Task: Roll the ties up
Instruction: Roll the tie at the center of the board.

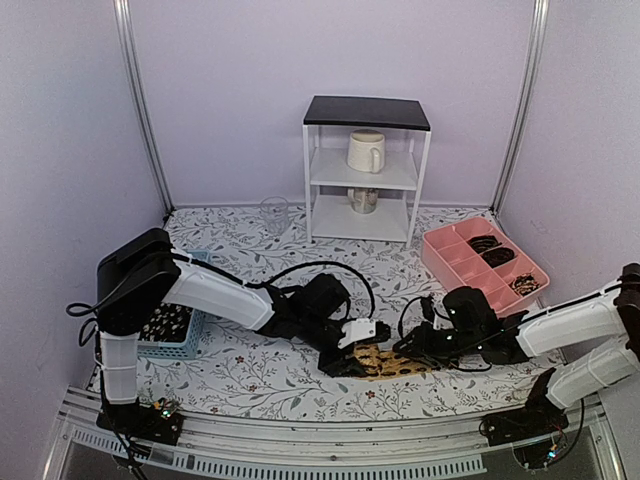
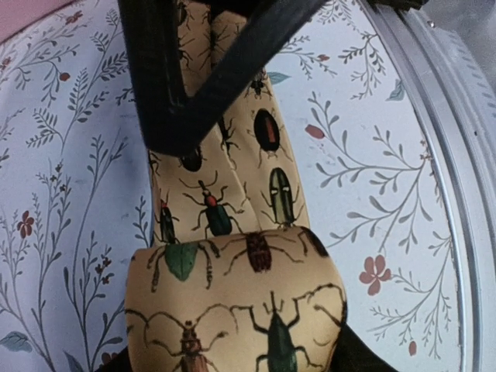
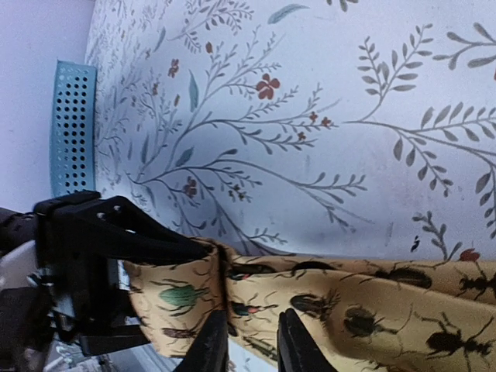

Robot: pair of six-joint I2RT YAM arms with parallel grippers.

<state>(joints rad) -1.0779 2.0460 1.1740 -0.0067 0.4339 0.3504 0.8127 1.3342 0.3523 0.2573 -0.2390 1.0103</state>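
A tan-yellow tie printed with beetles lies flat on the floral tablecloth between the arms. Its left end is rolled up. My left gripper is part open around that roll, not yet gripping it. My right gripper hovers over the flat strip just right of the roll. Its fingertips stand a little apart at the tie's near edge, holding nothing. The left gripper shows in the right wrist view, part open around the roll. Dark speckled ties fill the blue basket.
A pink divided tray at the right holds dark rolled ties. A white shelf with a mug and a jar stands at the back, with a clear glass to its left. The metal table rail runs close by the tie.
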